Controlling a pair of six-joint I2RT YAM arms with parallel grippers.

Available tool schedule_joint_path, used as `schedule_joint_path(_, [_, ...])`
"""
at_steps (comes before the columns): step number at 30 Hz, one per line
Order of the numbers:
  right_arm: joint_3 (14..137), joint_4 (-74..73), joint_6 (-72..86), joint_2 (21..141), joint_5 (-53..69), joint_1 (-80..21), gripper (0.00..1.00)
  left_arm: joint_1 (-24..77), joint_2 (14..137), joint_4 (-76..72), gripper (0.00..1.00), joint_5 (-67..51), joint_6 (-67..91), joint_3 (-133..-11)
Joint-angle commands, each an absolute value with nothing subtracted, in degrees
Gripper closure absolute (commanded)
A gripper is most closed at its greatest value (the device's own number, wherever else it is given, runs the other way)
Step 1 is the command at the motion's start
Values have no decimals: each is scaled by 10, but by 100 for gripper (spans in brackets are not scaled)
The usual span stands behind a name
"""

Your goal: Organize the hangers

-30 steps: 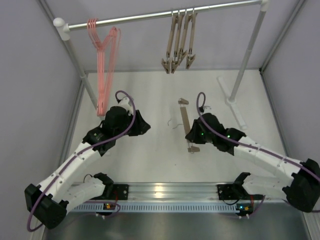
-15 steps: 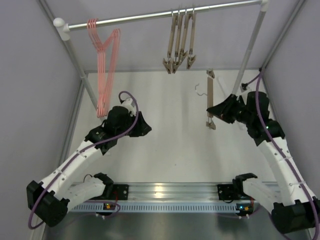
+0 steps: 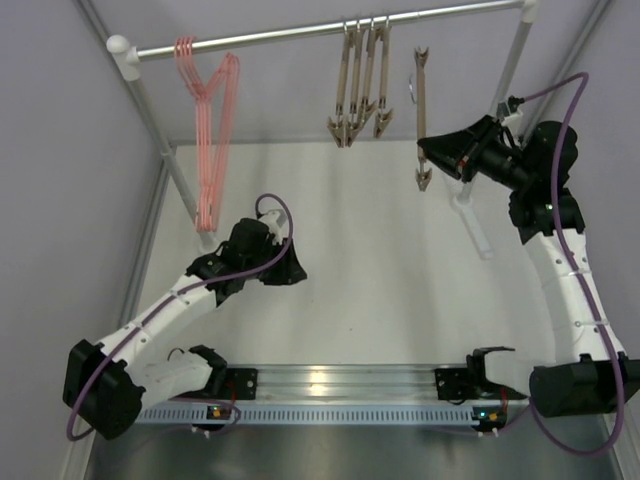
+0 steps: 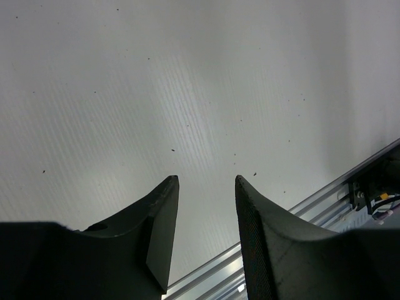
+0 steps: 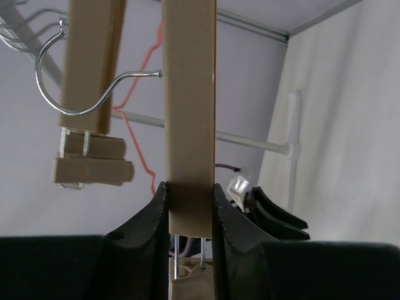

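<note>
Several pink wire hangers (image 3: 205,110) hang at the left end of the silver rail (image 3: 280,36). Several tan wooden hangers (image 3: 360,90) hang near the rail's middle. My right gripper (image 3: 432,152) is shut on one more wooden hanger (image 3: 421,105), held upright just below the rail, to the right of the hung group. In the right wrist view its bar (image 5: 189,94) sits clamped between my fingers (image 5: 189,200), with a hung wooden hanger (image 5: 90,81) and its silver hook beside it. My left gripper (image 3: 290,265) is open and empty over the white table (image 4: 187,75).
White posts (image 3: 500,100) carry the rail, with a foot (image 3: 465,200) on the table at the right. Grey walls close in left, right and back. An aluminium rail (image 3: 330,380) runs along the near edge, also in the left wrist view (image 4: 325,194).
My right arm has lifted the wooden hanger off the table and carried it up and right to just under the rail. My left arm has shifted slightly right.
</note>
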State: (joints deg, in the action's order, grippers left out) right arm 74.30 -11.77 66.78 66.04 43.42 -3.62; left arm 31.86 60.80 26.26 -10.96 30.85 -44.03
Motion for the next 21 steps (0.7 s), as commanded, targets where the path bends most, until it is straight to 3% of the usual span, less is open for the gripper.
schedule_joint_path(1, [818, -6, 754, 688, 464, -28, 100, 316, 618, 234, 54, -128, 286, -431])
schedule_joint_path(8, [915, 48, 816, 748, 468, -28, 100, 316, 627, 229, 55, -125, 271, -411])
schedule_joint_path(21, [978, 65, 845, 819, 469, -30, 100, 315, 630, 230, 55, -127, 272, -414])
